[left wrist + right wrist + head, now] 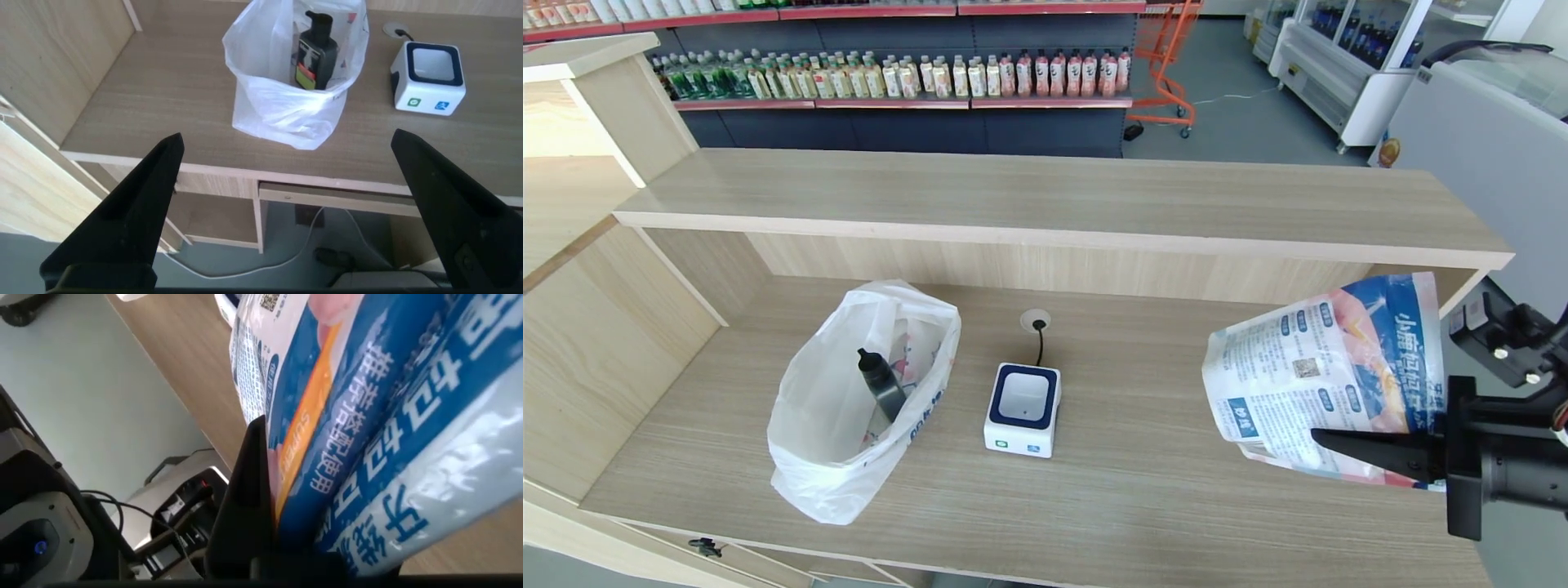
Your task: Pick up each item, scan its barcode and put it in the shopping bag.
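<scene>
A: How far along?
B: A bottle point(880, 384) is in the bag point(837, 457). The pouch point(1327, 367) isn't scanned. The right gripper point(1347, 447) is clamped on its lower edge, over the counter's point(1143, 490) right end, well apart from the scanner point(1023, 408).
A: Its axis?
B: Roughly upright, leaning, with the coded back towards the head camera. The left gripper point(288, 139) is spread, empty.

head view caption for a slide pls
Mid-checkout, the right pincer holds a blue-and-white pouch over the counter, scanner and shopping bag with a dark bottle to its left.
</scene>
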{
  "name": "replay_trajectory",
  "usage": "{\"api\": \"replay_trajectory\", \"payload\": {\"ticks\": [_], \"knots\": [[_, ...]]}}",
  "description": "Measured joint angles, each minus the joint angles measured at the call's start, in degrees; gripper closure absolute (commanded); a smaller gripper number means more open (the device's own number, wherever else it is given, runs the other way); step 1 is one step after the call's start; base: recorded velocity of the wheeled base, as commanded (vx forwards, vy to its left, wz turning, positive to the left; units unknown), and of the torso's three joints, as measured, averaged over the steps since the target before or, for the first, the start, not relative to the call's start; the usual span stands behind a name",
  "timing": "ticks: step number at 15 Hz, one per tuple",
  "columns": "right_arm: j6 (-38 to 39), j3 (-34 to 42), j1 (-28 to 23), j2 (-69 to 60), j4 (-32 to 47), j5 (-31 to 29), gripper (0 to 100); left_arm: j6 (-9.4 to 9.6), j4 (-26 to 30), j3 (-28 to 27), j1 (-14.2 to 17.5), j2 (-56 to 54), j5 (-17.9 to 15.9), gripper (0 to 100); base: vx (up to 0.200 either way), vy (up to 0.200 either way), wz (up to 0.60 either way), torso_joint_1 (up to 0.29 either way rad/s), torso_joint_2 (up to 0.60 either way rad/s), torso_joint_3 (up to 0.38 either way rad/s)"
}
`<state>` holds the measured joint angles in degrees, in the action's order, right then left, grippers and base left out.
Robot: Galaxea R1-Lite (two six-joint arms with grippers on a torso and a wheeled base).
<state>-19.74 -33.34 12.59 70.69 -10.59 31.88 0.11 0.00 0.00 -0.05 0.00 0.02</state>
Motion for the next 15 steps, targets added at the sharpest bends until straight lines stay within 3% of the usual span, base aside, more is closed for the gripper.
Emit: {"api": "replay_trajectory", "payload": {"ticks": [10,13,15], "knots": [[-0.1,-4.3,0.0,8.1,-0.4,-0.3,100,0.22,0.0,0.0,0.0,0.0,0.0,0,0.0,0.2,0.0,0.004,0.01,0.001],[-3.1,-6.6,0.0,11.8,-0.6,-2.4,100,0.16,0.0,0.0,0.0,0.0,0.0,0,0.0,0.0,0.0,0.0,0.0,0.0],[-10.5,-8.1,-0.5,14.9,-1.5,-2.8,100,0.13,0.0,0.0,-0.1,0.0,0.1,0,0.0,0.0,0.0,0.0,0.0,0.0]]}}
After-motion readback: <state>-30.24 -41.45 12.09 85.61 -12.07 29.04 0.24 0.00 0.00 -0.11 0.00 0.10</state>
